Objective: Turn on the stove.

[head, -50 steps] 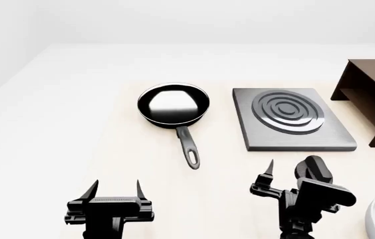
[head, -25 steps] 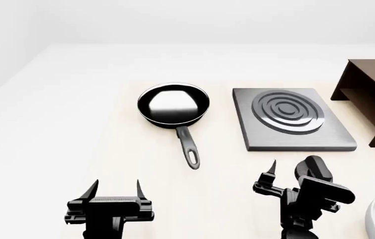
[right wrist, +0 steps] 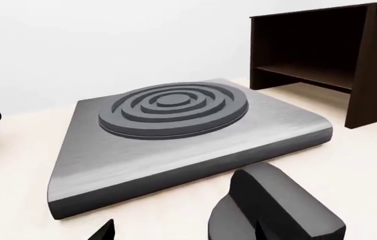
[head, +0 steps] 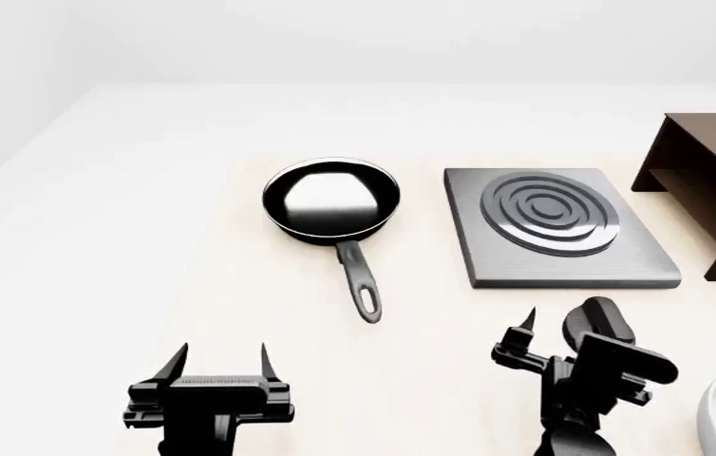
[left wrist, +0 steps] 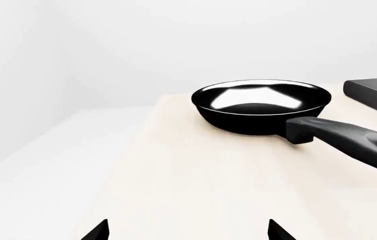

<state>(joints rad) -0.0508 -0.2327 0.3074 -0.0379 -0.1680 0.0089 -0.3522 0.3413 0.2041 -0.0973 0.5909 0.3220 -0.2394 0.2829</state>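
Stove knob [head: 595, 321] lever lengthwise toward the stove [head: 558, 228], between the right gripper's [head: 563, 337] wide jaws.

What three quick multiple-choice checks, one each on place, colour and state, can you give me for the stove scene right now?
1. Where does the knob sit?
A. on the burner
B. on the table in front of the stove plate
C. inside the pan

2. What colour is the frying pan?
A. black
B. red
C. silver

3. How is the left gripper?
A. shut on the pan handle
B. open, holding nothing
C. shut on the knob

Answers: 1 B, the knob stands apart, nearer the robot than the plate. 2 A, bowl and handle are black. 3 B, its fingers stand apart over bare table.
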